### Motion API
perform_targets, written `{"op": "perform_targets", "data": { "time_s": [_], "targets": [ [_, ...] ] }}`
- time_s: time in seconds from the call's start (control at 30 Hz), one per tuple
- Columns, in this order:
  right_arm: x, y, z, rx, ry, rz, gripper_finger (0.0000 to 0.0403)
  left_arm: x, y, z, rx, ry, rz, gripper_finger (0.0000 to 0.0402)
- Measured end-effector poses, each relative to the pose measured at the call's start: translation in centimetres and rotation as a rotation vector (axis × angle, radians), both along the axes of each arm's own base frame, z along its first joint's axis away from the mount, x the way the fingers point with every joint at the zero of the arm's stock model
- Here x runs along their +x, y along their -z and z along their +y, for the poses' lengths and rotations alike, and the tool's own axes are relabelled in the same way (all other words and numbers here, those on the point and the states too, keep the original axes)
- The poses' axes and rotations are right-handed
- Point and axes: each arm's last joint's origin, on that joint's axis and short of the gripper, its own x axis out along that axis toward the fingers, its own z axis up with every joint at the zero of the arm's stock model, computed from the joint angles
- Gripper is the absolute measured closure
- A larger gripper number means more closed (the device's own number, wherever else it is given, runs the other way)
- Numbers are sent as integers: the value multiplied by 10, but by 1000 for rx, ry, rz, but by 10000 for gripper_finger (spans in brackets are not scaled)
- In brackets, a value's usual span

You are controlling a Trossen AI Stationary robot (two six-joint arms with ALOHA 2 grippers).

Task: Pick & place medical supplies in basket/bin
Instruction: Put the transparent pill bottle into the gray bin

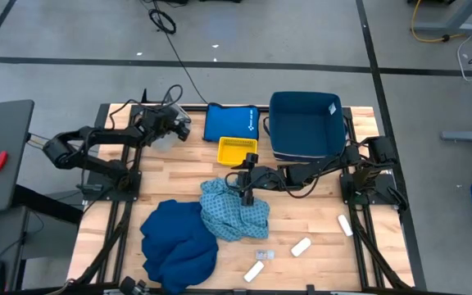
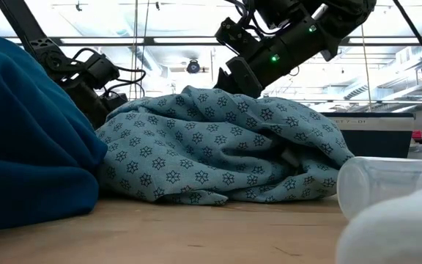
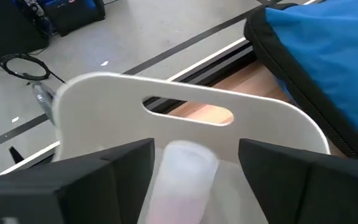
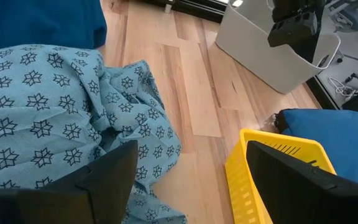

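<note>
Your right gripper (image 1: 247,195) hangs wide over the patterned cloth (image 1: 234,211), mid-worktop (image 1: 318,221); grab pending. Next: drop, pinch a fold, carry to bin (image 1: 306,127). Left gripper (image 3: 196,163) at white bin (image 3: 185,124) is open above a white bottle (image 3: 182,171).

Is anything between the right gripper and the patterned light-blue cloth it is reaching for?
Nothing visible. The right gripper hangs open directly over the crumpled patterned light-blue cloth, with bare wooden table, a navy cloth and a small yellow slotted basket beside it.
</note>
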Motion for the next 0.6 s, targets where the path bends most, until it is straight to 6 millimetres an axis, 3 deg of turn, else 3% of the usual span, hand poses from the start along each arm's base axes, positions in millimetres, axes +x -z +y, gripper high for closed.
{"op": "perform_targets", "data": {
  "time_s": [0.17, 0.6],
  "targets": [
    [1, -1, 0, 0, -1, -14, 94, -2, 4, -1, -4, 2, 37, 162],
    [-1, -14, 5, -20, -25, -71, 94, 3, -24, -4, 96, 163, -129, 166]
  ]
}}
